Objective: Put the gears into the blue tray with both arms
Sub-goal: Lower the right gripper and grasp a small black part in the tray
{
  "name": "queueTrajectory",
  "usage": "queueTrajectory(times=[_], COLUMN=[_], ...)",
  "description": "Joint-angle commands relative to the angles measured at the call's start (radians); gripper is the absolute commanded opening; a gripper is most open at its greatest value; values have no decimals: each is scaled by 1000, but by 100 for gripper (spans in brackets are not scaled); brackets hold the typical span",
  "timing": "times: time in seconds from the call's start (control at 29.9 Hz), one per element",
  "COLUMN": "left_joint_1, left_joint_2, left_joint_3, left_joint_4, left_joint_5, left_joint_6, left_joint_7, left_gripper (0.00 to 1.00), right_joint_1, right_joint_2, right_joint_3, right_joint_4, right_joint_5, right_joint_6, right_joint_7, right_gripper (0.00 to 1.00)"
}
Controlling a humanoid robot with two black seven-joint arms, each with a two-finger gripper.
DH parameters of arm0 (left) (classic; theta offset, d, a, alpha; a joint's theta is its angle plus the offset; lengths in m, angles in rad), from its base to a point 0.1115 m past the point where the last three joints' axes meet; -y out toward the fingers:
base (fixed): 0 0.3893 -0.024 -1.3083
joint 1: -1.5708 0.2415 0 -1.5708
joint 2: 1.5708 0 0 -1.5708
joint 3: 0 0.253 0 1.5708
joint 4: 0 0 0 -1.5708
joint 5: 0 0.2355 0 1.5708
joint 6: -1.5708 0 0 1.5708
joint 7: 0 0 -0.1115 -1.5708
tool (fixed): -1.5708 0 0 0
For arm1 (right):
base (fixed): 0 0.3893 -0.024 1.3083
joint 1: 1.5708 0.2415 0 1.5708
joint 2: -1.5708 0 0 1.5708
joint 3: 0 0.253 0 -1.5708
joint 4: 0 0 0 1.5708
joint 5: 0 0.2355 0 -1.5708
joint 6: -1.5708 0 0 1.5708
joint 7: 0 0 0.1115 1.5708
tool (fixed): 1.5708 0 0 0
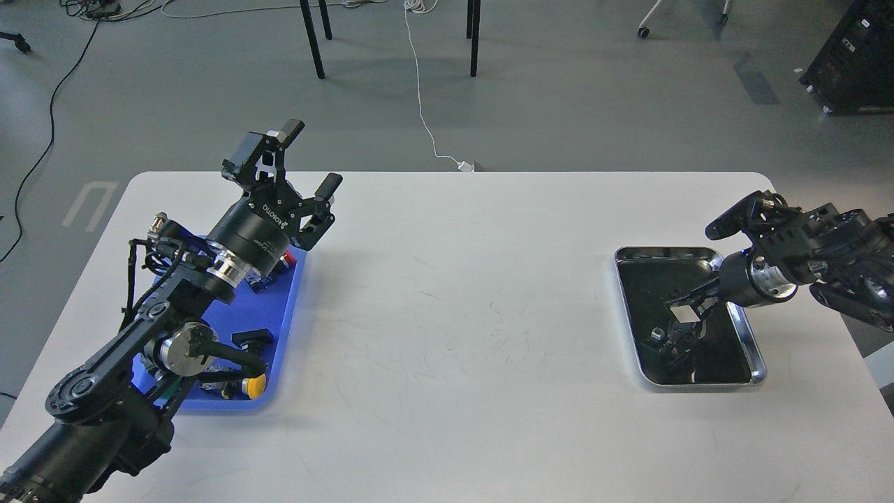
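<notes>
The blue tray [285, 328] lies at the table's left, largely covered by my left arm. My left gripper [312, 156] is raised above the tray's far end, open, with nothing between its fingers. My right gripper [682, 314] reaches down into the silver tray [753, 342] at the right, its tip low over the black bottom near the middle. It looks small and dark there, so its fingers cannot be told apart. I cannot pick out the gears against the black bottom and its reflections.
Push-buttons lie in the blue tray: a yellow-capped one [255, 385] at the near end, a red one [288, 260] by my left wrist, and a black piece [252, 339]. Bare white table [461, 314] spans the gap between the trays.
</notes>
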Motion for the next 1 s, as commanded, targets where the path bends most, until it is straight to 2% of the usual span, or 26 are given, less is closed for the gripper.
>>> queueTrajectory(times=[0.0, 0.4, 0.57, 0.74, 0.97], left_joint_1=[0, 0, 0, -2, -2], left_joint_2=[-2, 7, 7, 7, 7], left_joint_3=[0, -2, -2, -3, -3], left_joint_4=[0, 0, 0, 0, 0], left_joint_5=[0, 0, 0, 0, 0], left_joint_6=[0, -1, -1, 0, -1], left_joint_7=[0, 0, 0, 0, 0], left_gripper=[98, 98, 98, 98, 98], right_joint_1=[-2, -28, -30, -28, -28], right_joint_2=[14, 31, 31, 31, 29], right_joint_3=[1, -4, -5, -5, -11], right_joint_4=[-6, -35, -34, -34, -34], right_joint_5=[28, 45, 45, 45, 44], right_joint_6=[-6, -6, -6, -6, -6], right_joint_7=[0, 0, 0, 0, 0], right_gripper=[69, 68, 52, 30, 21])
